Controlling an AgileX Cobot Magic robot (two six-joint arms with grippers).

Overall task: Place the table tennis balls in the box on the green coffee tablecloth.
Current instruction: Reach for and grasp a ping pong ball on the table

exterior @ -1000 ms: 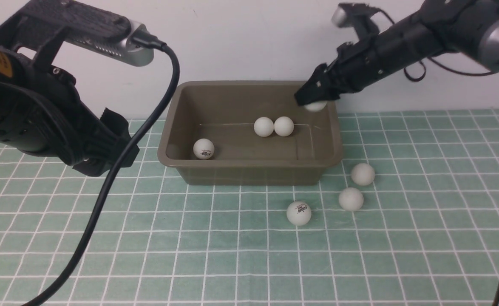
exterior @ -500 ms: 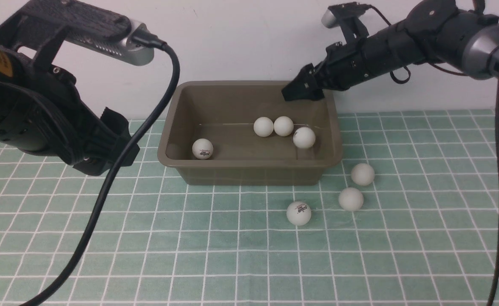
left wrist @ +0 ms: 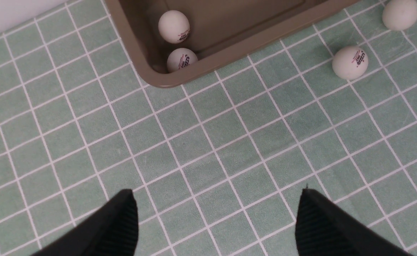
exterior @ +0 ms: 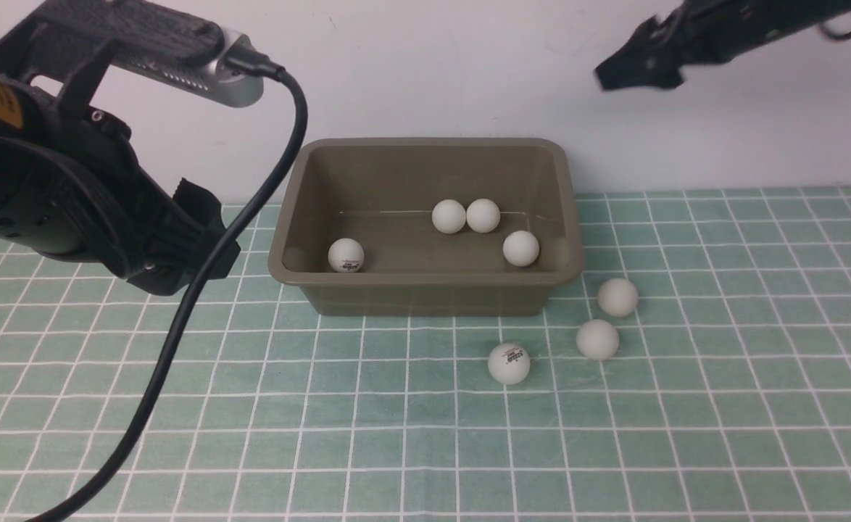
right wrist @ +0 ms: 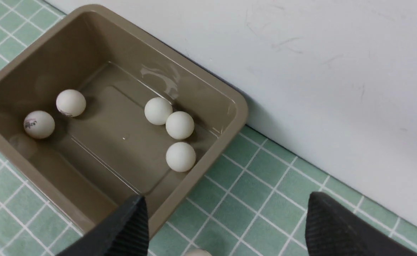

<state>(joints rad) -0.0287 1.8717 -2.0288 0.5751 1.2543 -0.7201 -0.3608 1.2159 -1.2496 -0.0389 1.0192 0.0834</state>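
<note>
The olive-brown box (exterior: 425, 143) stands on the green checked tablecloth (exterior: 396, 406) by the back wall. Several white balls lie in it, among them a touching pair (exterior: 449, 216) and one near the right wall (exterior: 521, 248); the right wrist view shows them from above (right wrist: 180, 156). Three balls lie on the cloth in front of the box's right end: a logo ball (exterior: 509, 363), one beside it (exterior: 598, 339) and one nearer the box (exterior: 618, 297). My right gripper (exterior: 632, 69) is open and empty, high above and right of the box. My left gripper (left wrist: 215, 209) is open and empty over the cloth, left of the box.
A white wall runs close behind the box. My left arm (exterior: 70, 188) and its black cable (exterior: 201, 290) fill the left of the front view. In the left wrist view the box's near left corner (left wrist: 158, 80) and the logo ball (left wrist: 350, 62) show.
My right gripper let go of the ball it held over the box's back right corner. The ball dropped and settled by the right wall. The gripper rose up and to the right. The left arm stayed still.
</note>
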